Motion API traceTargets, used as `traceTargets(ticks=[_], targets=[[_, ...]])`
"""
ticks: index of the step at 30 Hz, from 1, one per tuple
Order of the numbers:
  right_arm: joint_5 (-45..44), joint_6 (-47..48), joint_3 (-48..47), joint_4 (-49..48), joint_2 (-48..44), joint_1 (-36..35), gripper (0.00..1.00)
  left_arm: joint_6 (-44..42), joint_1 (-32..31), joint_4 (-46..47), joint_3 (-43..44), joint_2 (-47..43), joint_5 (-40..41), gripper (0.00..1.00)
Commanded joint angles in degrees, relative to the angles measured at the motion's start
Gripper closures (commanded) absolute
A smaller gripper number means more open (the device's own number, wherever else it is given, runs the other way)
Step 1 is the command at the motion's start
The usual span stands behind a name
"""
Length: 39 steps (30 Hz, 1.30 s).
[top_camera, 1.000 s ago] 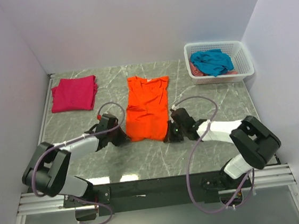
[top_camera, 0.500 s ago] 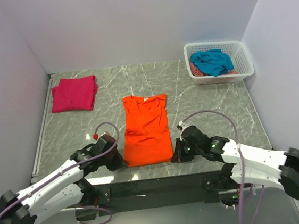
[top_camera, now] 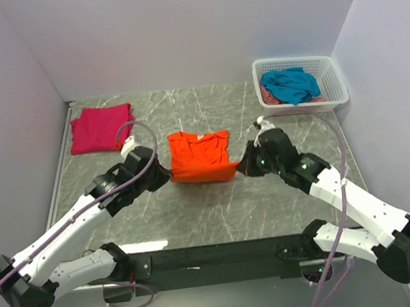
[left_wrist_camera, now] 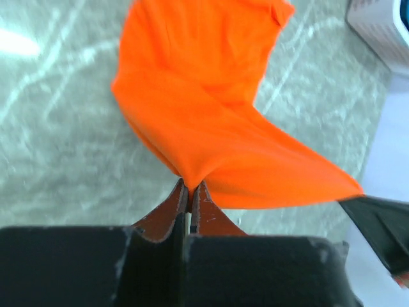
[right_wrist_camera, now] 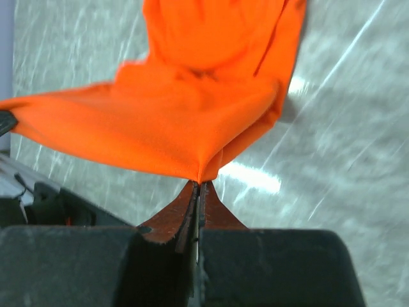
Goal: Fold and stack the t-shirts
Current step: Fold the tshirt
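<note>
I have the orange t-shirt (top_camera: 200, 156) at the centre of the top view, on the grey marbled worktop (top_camera: 218, 211), and both arms are engaged on it. The left end effector (top_camera: 168, 175) is at the shirt's lower-left corner. In the left wrist view its jaws are pressed together with a pinch of orange cloth caught between the fingertips (left_wrist_camera: 182, 195). The right end effector (top_camera: 245, 167) is at the lower-right corner, and the right wrist view shows the same condition: jaws closed tight on a fold of the orange fabric. The near edge of the shirt spans between the two grips and is drawn into a fairly straight line. Both wrist views show this edge hanging clear of the surface, with the cloth sloping away from it. The collar end sits toward the top of the frame and lies flat on the worktop. The shirt appears short from top to bottom, with its lower part doubled toward the collar. The magenta-pink t-shirt (top_camera: 100, 128) rests folded at the upper left of the frame, right beside the left arm in the top view. The teal-blue t-shirt (top_camera: 291, 84) lies crumpled inside the white lattice basket (top_camera: 336, 92) at the upper right, against the right wall. Neither is touched by an end effector.
</note>
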<state>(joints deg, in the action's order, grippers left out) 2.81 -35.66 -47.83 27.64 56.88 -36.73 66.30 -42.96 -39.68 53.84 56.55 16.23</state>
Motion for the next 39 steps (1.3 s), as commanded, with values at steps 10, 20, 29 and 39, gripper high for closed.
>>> traceTargets(ticks=[10,20,29,39], targets=[[4.31,10.96,-15.61,3.13,12.9,10.18,1.0,-10.4,12.02,5.66,11.45,12.78,2.93,0.99],[7.64,12.45,-23.09,0.31,24.66,16.07,1.0,-14.44,18.78,10.06,18.83,25.7,0.48,0.99],[8.43,13.95,-33.98,-1.09,40.03,20.03,1.0,-15.94,22.39,10.15,29.38,41.94,-2.87,0.99],[8.61,14.3,-48.74,0.13,58.77,21.79,1.0,-16.64,24.06,6.72,45.55,60.77,-3.39,0.92]])
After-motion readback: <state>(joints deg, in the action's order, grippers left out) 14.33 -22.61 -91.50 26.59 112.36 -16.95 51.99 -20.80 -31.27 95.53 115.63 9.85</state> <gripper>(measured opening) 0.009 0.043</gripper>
